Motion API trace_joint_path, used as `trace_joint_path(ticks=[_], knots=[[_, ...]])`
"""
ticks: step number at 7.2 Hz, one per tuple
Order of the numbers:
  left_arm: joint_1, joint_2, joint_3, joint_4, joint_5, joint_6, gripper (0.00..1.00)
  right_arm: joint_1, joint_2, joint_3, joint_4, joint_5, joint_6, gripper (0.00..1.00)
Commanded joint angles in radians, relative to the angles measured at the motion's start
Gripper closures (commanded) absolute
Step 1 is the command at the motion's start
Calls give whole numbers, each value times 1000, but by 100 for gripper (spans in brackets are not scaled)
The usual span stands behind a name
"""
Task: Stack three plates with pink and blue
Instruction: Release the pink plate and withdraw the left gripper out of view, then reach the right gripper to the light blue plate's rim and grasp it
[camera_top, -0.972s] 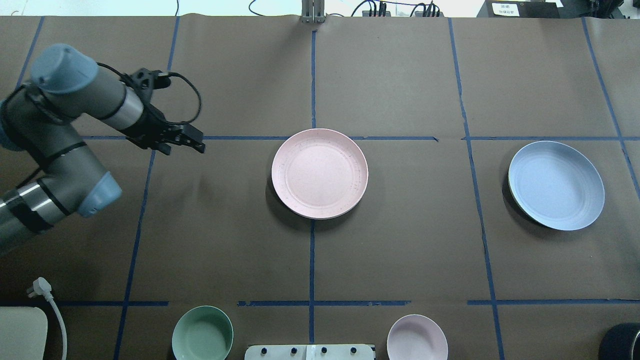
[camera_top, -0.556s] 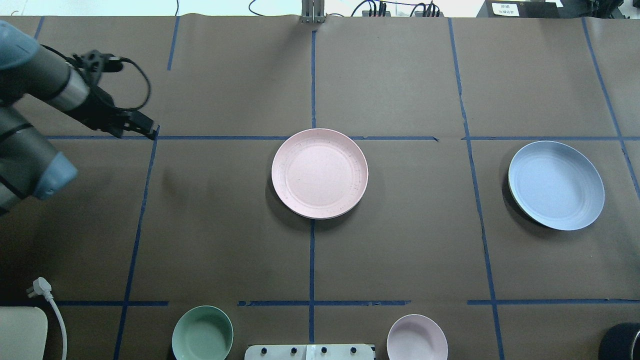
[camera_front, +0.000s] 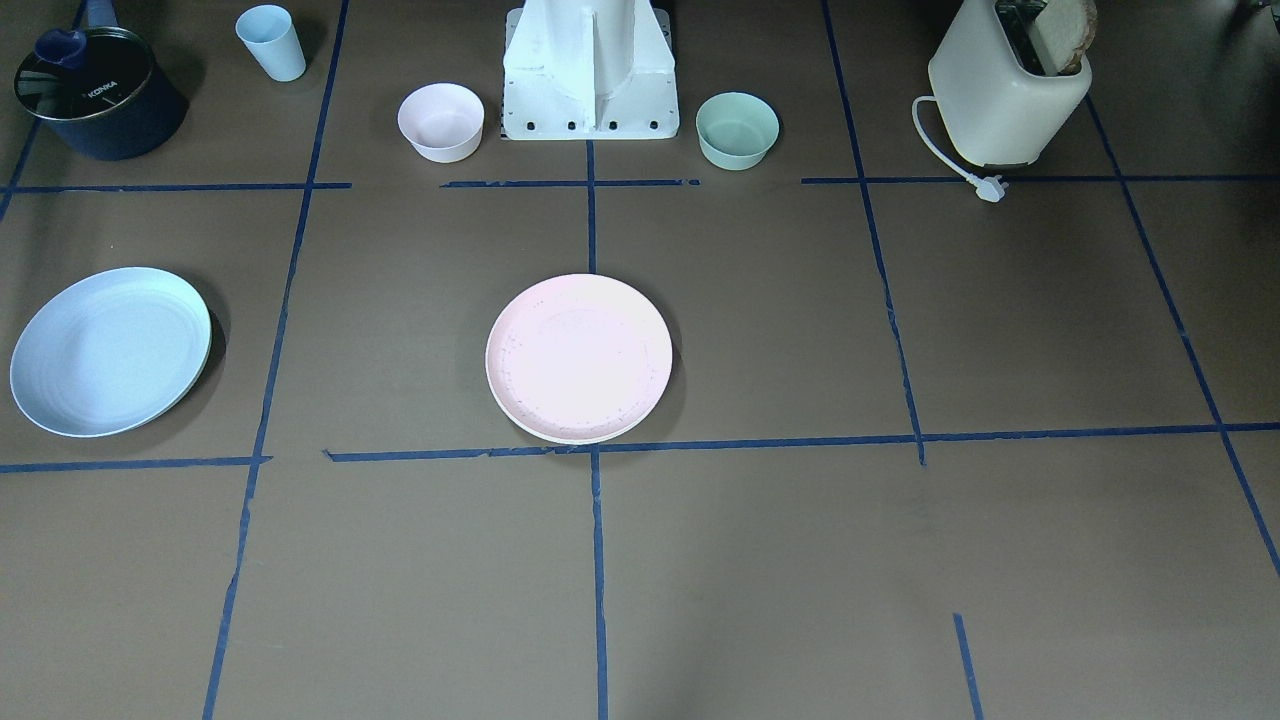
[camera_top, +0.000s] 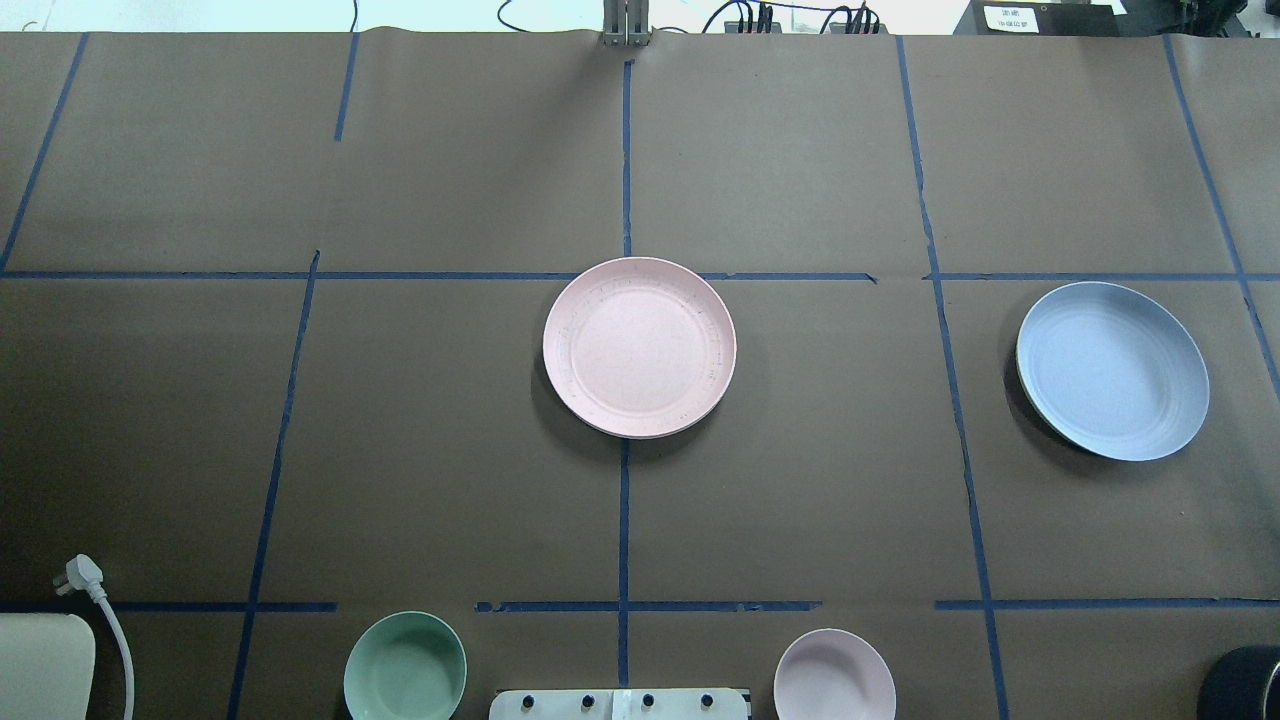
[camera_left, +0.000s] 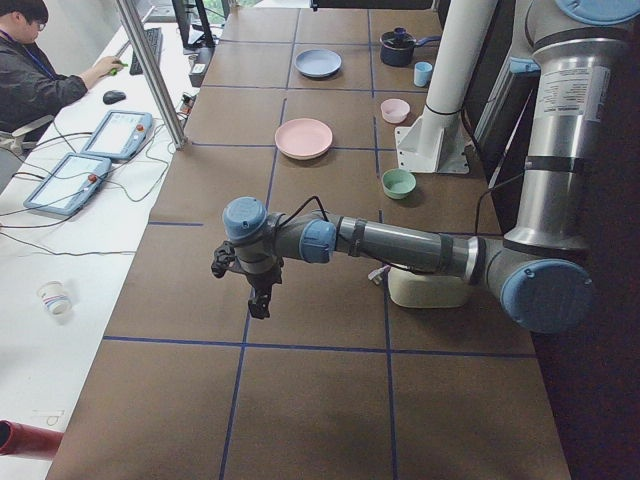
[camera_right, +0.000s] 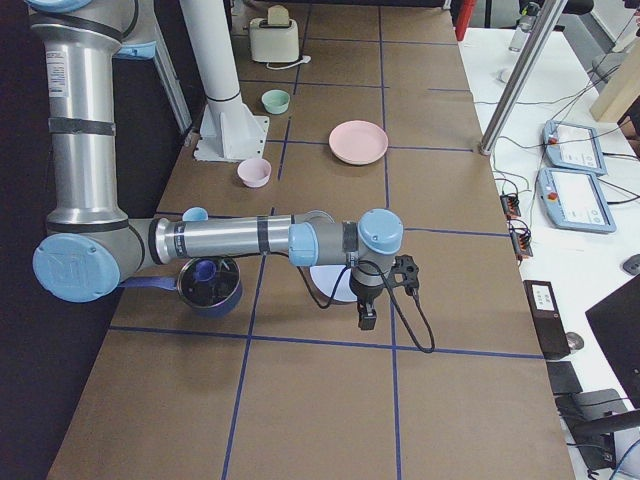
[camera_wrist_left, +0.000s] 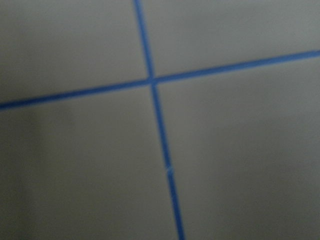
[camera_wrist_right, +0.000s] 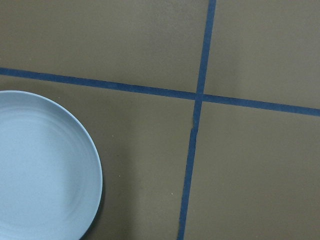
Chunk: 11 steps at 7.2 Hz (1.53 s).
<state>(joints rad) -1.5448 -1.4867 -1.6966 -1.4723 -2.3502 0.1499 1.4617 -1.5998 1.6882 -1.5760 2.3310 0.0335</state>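
Both arms are smooth silver-grey tubes, the left arm (camera_left: 400, 243) and the right arm (camera_right: 220, 240) alike, with rounded light-blue caps (camera_left: 545, 295) at the joints and thin black bands ringing the tubes. A printed label (camera_left: 553, 95) wraps each thick upright segment. The left gripper (camera_left: 258, 303) and right gripper (camera_right: 367, 318) are black, and a thin black cable (camera_right: 422, 332) loops off the wrist. The white pedestal (camera_front: 590, 60) has dark screw holes along its foot.
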Motion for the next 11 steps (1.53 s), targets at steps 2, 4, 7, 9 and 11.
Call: trace_joint_path(ticks=[2, 4, 7, 9, 11], knots=[[-14, 37, 0, -46, -35, 5, 0, -177, -104, -91, 580, 5, 523, 0], [-14, 37, -8, -46, -35, 5, 0, -329, -103, -166, 787, -56, 720, 0], [-14, 39, -14, -46, -35, 5, 0, -351, -101, -212, 797, -53, 726, 27], [-15, 39, -17, -48, -37, 5, 0, -351, -101, -217, 797, -50, 724, 81], [-15, 39, -21, -48, -37, 5, 0, -351, -97, -214, 798, -47, 726, 100]])
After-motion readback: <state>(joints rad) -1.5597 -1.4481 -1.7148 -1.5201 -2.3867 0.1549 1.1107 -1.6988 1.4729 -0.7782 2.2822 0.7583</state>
